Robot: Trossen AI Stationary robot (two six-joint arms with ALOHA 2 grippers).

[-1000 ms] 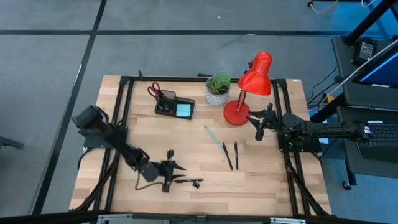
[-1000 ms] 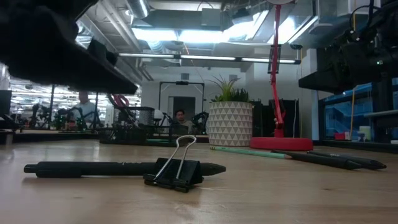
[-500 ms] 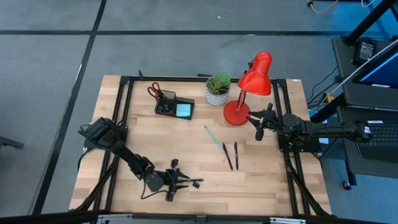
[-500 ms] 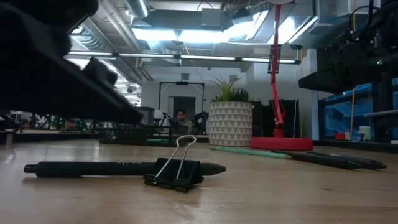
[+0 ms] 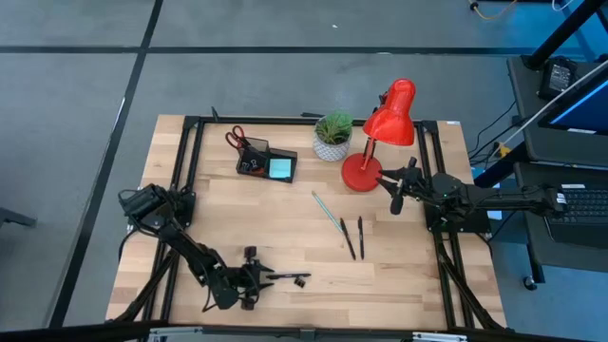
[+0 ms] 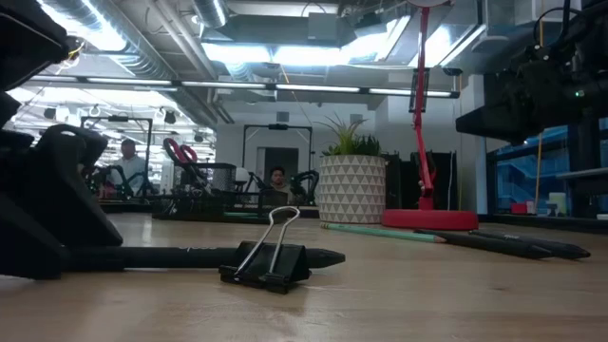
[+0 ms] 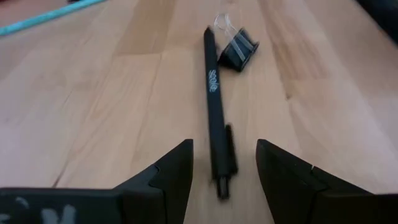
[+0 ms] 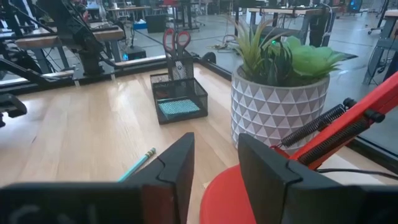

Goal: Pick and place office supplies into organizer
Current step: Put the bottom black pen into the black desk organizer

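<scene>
A black pen [image 5: 281, 276] lies flat near the table's near edge, with a black binder clip [image 5: 300, 280] against its right end. My left gripper [image 5: 252, 277] is down at the pen's left end and open. In the left wrist view its fingers stand on either side of the pen's clip end [image 7: 222, 168] without touching it. The low view shows the gripper [image 6: 52, 214] at table height beside the pen [image 6: 190, 256] and the clip [image 6: 271, 261]. The black organizer [image 5: 267, 164] holds red scissors [image 5: 236, 138] and a blue notepad [image 5: 280, 168]. My right gripper [image 5: 396, 195] waits open by the lamp.
A teal pencil [image 5: 326, 210] and two black pens [image 5: 348, 237] lie at mid-table. The red lamp [image 5: 362, 171] and the potted plant [image 5: 332, 138] stand at the far side, close in front of my right gripper [image 8: 216, 168]. Bare wood lies between the organizer and the near pen.
My left gripper has come down from above the table toward the near edge and a little left. It now sits at table height with its open fingers around the pen's left end. The pen and clip have stayed where they were.
</scene>
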